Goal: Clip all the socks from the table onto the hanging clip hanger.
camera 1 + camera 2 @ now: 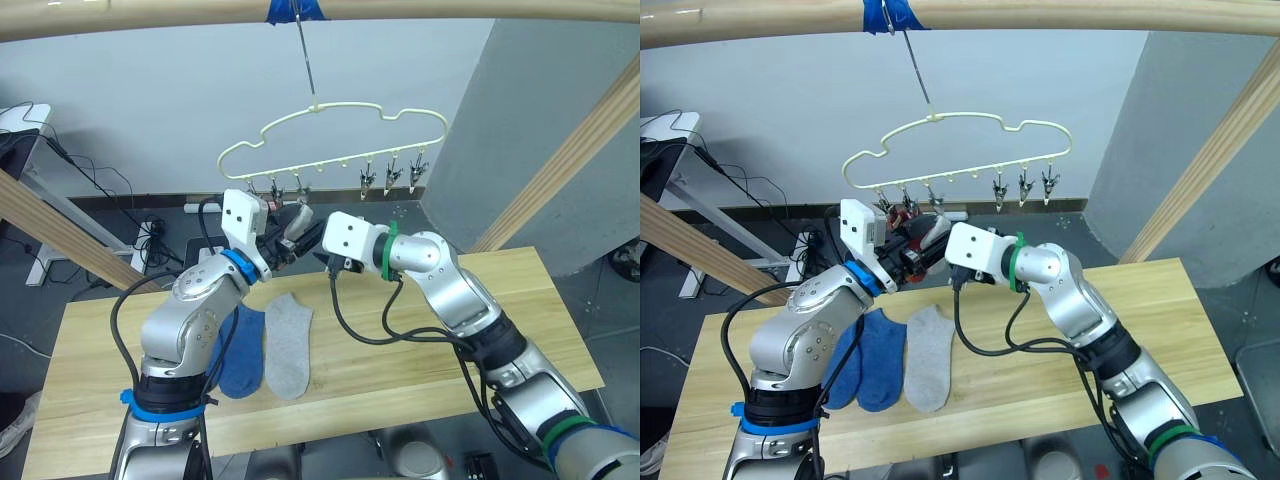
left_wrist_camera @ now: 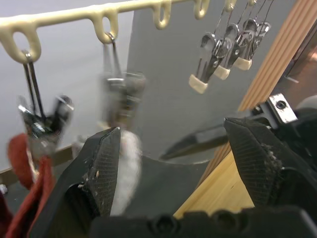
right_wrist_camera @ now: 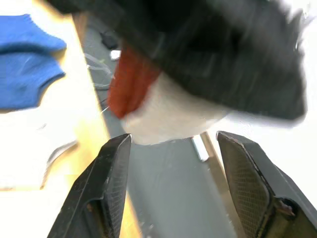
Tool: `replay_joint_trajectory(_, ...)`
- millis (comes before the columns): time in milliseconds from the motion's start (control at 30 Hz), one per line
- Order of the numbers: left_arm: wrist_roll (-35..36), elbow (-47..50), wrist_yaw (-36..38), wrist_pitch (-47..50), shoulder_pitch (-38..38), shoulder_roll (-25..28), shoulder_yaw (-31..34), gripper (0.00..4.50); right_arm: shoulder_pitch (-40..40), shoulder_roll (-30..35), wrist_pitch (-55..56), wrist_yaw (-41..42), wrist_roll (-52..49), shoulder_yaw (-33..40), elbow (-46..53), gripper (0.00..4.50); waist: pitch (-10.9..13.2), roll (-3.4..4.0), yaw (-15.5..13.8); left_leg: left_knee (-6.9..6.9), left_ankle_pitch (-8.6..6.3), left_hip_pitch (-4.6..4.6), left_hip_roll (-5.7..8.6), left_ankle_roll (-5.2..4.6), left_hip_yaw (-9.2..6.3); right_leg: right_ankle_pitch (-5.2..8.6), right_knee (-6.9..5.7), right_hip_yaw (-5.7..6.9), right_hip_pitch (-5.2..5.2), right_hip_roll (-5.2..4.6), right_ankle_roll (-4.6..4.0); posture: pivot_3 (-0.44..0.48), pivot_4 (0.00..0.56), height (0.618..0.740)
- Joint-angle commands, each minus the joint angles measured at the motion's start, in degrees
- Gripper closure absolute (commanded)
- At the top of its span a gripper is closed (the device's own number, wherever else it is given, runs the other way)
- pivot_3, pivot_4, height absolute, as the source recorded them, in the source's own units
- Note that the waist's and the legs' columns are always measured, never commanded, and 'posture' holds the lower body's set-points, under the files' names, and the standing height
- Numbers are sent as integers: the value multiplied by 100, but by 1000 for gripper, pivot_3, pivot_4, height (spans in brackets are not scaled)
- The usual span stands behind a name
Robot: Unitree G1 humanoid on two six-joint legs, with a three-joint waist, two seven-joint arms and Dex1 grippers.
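The cream clip hanger [image 1: 335,135] hangs by its hook from the pole above the table [image 1: 480,300]. A rust-red sock [image 2: 25,163] and a light grey sock [image 2: 126,163] dangle from its left clips. Three clips [image 1: 393,175] on its right side hold nothing. My left gripper [image 2: 168,134] is open just under the left clips, with the grey sock beside one finger. My right gripper [image 3: 173,139] is open too, facing the left one closely from the right [image 1: 322,258]. Two blue socks [image 1: 845,365] [image 1: 883,355] and one grey sock [image 1: 932,355] lie flat on the table below.
A thick wooden pole [image 1: 400,8] runs across the top, with blue tape [image 1: 295,8] at the hook. Slanted wooden beams stand at the left [image 1: 60,235] and right [image 1: 570,150]. Cables and a power strip [image 1: 150,230] lie on the floor behind the table.
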State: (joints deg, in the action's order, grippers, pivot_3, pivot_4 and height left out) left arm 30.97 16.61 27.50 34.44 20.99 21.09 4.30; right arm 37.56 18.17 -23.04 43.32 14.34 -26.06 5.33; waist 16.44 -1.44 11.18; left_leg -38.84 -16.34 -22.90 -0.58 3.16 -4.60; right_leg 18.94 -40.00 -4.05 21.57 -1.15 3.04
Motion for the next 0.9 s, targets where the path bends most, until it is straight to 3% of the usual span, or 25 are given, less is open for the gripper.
replay_joint_trajectory(33, -155, 388, 310, -206, -199, 346, -40, 830, -464, 292, -223, 193, -146, 143, 825, 1624, 0, 0, -3, 0, 0, 0, 0, 0, 0, 0, -1, 0, 0, 0, 0, -241, 235, 740)
replay_joint_trajectory(200, -615, 564, 1135, -921, -709, 1181, -175, 830, -1373, 898, -509, 429, -662, 804, 2058, 1624, 0, 1, -29, 2, -8, 1, 0, -13, 0, 0, 0, -2, 0, 0, 0, -214, 239, 740)
replay_joint_trajectory(367, -547, 806, 1713, -1181, -1139, 1735, 32, 830, -1639, 845, -1005, 166, -1285, 1709, 2722, 1624, 0, 1, -62, 3, -8, 4, -4, -14, -3, -3, -5, 0, -3, 2, -6, -195, 237, 740)
replay_joint_trajectory(500, -242, 1095, 1760, -991, -1212, 1904, 318, 830, -1498, 545, -1577, -202, -1692, 2126, 3024, 1624, -1, 1, -142, 3, -8, 4, -4, -14, -4, -5, -8, 0, -2, 3, -7, -179, 232, 740)
replay_joint_trajectory(700, 62, 1395, 1582, -583, -955, 1922, 439, 830, -1153, -399, -2003, -1287, -1855, 2303, 2778, 1624, -1, 2, -260, 3, -7, 2, -2, -13, -5, -5, -8, 3, 2, 3, -8, -150, 226, 740)
replay_joint_trajectory(833, 95, 1431, 1452, -495, -788, 1852, 384, 830, -1044, -654, -2277, -1603, -2025, 2371, 2645, 2878, -2, 2, -325, 4, -7, -2, -1, -13, -1, -5, -6, 1, 9, 2, -8, -140, 225, 740)
replay_joint_trajectory(900, 97, 1421, 1408, -475, -687, 1819, 339, 830, -950, -756, -2361, -1773, -2064, 2377, 2528, 2878, -2, 2, -327, 4, -7, -3, -1, -13, -2, -5, -7, 2, 10, 2, -8, -141, 225, 740)
